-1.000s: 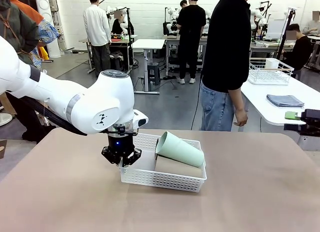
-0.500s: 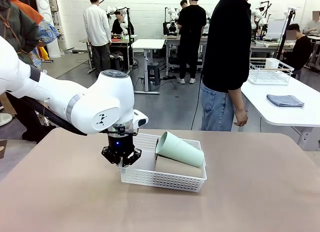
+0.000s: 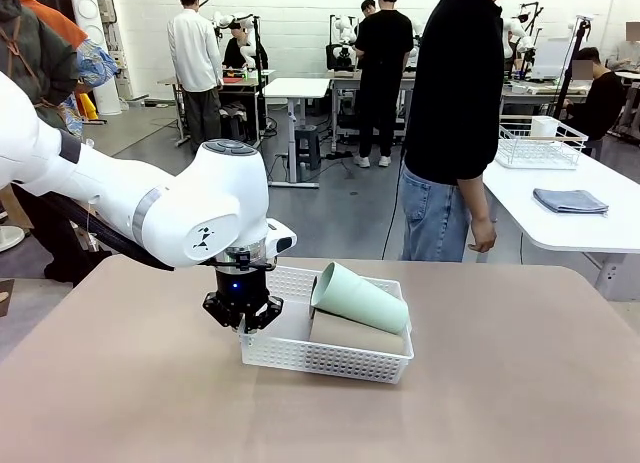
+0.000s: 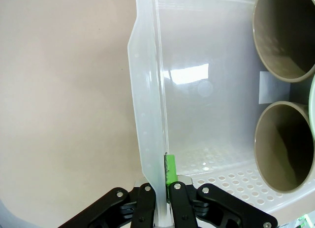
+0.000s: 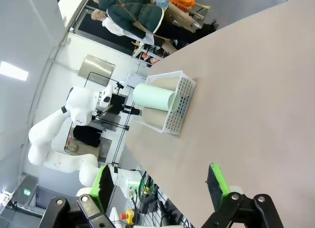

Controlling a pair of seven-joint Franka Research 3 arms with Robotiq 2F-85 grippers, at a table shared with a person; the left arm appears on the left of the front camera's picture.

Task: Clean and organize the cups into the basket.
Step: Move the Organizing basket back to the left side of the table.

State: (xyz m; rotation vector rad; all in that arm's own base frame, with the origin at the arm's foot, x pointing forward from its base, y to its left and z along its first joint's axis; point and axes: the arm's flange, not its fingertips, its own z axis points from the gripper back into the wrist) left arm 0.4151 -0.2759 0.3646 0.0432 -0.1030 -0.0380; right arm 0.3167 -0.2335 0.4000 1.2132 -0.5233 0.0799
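— Three cups lie on their sides in the basket (image 3: 330,358), yes?

— Yes. The mint cup (image 3: 360,297) lies on top, its open mouth toward the left arm. Under it, two tan cups lie side by side. In the front view I see only one flat tan side (image 3: 355,333). In the left wrist view I see two round tan mouths, one cup (image 4: 285,33) above the other cup (image 4: 285,146) in the picture, both matte and plain inside.

— How does the basket look?

— It is white plastic, shallow and rectangular. Its walls have many small holes in a lattice pattern, and it has a wide rim. The floor is smooth and shiny near the left end, with dots of holes at its edge. That end of the basket has no cup on it.

— Where does it stand on the tabletop (image 3: 520,383)?

— Near the middle, a little toward the far edge, turned slightly from the table's edges.

— And the left gripper (image 4: 164,188)?

— It points down at the left end wall of the basket. Its fingers are pressed together on that wall: one finger outside, one green pad (image 4: 170,170) inside, the rim between them.

— The right gripper (image 5: 160,186)?

— Its fingers are spread wide, nothing between them. It is above the bare tabletop, well apart from the basket, which shows far off in its view with the mint cup on top.

— Anybody at the table?

— A person (image 3: 455,123) in a black shirt and jeans stands at the far edge.
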